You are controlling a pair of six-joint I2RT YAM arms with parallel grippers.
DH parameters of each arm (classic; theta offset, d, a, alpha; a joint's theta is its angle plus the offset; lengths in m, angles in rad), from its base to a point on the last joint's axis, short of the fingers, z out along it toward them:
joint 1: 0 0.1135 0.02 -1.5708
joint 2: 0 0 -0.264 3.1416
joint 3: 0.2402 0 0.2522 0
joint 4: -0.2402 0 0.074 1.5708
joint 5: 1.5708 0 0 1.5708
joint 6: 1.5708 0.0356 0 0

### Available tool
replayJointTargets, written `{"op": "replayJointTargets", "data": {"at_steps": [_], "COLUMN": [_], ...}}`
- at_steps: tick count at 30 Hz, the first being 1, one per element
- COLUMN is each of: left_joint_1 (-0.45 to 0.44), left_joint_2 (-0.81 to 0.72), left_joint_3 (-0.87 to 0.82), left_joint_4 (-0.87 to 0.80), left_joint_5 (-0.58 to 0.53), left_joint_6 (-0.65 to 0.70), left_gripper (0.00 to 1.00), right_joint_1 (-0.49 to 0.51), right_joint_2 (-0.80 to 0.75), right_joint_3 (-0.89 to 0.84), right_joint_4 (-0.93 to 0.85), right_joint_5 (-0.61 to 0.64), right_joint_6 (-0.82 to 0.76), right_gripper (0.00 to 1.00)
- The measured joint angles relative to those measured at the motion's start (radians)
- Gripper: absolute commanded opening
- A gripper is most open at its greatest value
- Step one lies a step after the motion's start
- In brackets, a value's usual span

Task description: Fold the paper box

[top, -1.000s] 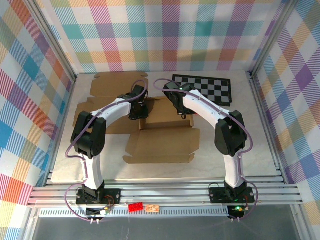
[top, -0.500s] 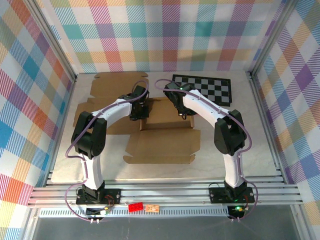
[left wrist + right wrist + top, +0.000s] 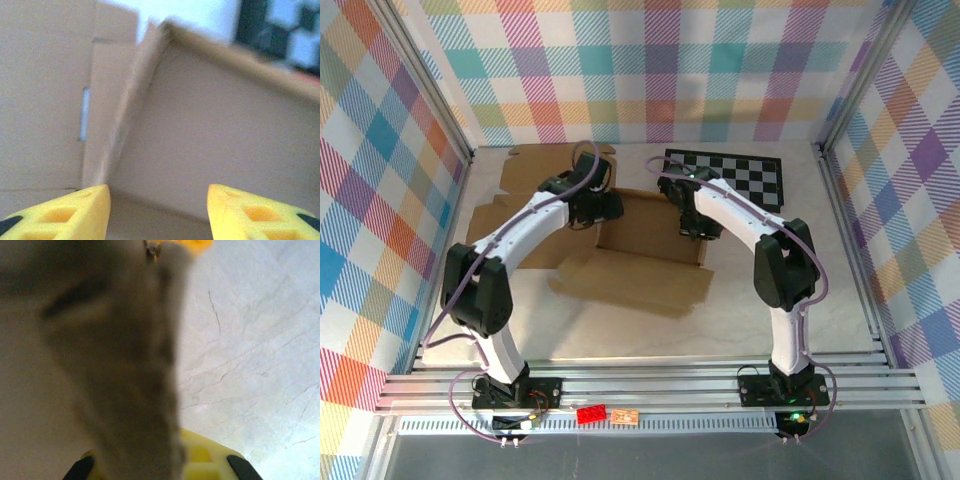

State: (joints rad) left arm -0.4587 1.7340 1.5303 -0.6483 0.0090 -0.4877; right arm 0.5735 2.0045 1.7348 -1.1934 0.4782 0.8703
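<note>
From overhead I have the paper box sitting about the centre of the marble table, partly raised: a broad panel spreads toward 6 o'clock, more flat cardboard reaches out to 9 and 11 o'clock, and the middle section stands up between my two arms. The left gripper is at the box's 10 o'clock corner. On its wrist camera the two yellow fingers stand well apart with nothing between them, facing an inside corner where a side wall meets the box's larger brown panel; a narrow slot shows in the flat cardboard toward 9 o'clock. The right gripper is on the box's 3 o'clock edge. Its wrist view is blurred, but a cardboard flap runs straight up through the middle, with a yellow finger just beside it at 5 o'clock, so I read those jaws as clamped together on that flap, with bare table off to 3 o'clock. The black-and-white checkerboard lies at the table's 1 o'clock, just behind the right arm, and its corner shows on the left wrist camera at 1 o'clock.
</note>
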Motion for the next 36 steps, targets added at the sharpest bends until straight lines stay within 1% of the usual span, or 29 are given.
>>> {"op": "replayJointTargets", "data": {"at_steps": [4, 7, 10, 13, 17, 20, 23, 26, 30, 32, 36], "left_joint_1": [-0.003, -0.003, -0.001, 0.005, 0.019, 0.047, 0.077, 0.101, 0.122, 0.134, 0.137], "left_joint_2": [-0.068, -0.088, -0.109, -0.146, -0.277, -0.401, -0.510, -0.592, -0.632, -0.622, -0.557], "left_joint_3": [0.092, 0.145, 0.156, 0.143, 0.037, -0.050, -0.110, -0.171, -0.301, -0.389, -0.503], "left_joint_4": [-0.021, -0.064, -0.113, -0.163, -0.203, -0.240, -0.267, -0.272, -0.258, -0.226, -0.134], "left_joint_5": [0.027, 0.032, 0.015, -0.026, -0.087, -0.137, -0.185, -0.205, -0.170, -0.115, -0.002], "left_joint_6": [-0.023, -0.024, -0.021, -0.017, -0.014, -0.014, -0.014, -0.019, -0.042, -0.063, -0.111], "left_gripper": [0.56, 0.55, 0.53, 0.50, 0.48, 0.46, 0.43, 0.40, 0.39, 0.38, 0.37], "right_joint_1": [-0.023, -0.026, -0.032, -0.041, -0.058, -0.065, -0.071, -0.061, -0.013, 0.019, 0.070], "right_joint_2": [-0.018, -0.028, -0.056, -0.124, -0.219, -0.261, -0.273, -0.281, -0.344, -0.379, -0.404], "right_joint_3": [-0.014, -0.014, -0.040, -0.128, -0.235, -0.270, -0.282, -0.302, -0.401, -0.445, -0.486], "right_joint_4": [0.003, 0.005, 0.019, 0.047, 0.076, 0.100, 0.111, 0.124, 0.173, 0.192, 0.246], "right_joint_5": [-0.048, -0.077, -0.118, -0.186, -0.280, -0.351, -0.418, -0.472, -0.514, -0.530, -0.557], "right_joint_6": [0.056, 0.095, 0.158, 0.254, 0.400, 0.504, 0.600, 0.700, 0.851, 0.927, 1.036], "right_gripper": [0.00, 0.00, 0.00, 0.00, 0.00, 0.00, 0.00, 0.00, 0.00, 0.00, 0.00]}}
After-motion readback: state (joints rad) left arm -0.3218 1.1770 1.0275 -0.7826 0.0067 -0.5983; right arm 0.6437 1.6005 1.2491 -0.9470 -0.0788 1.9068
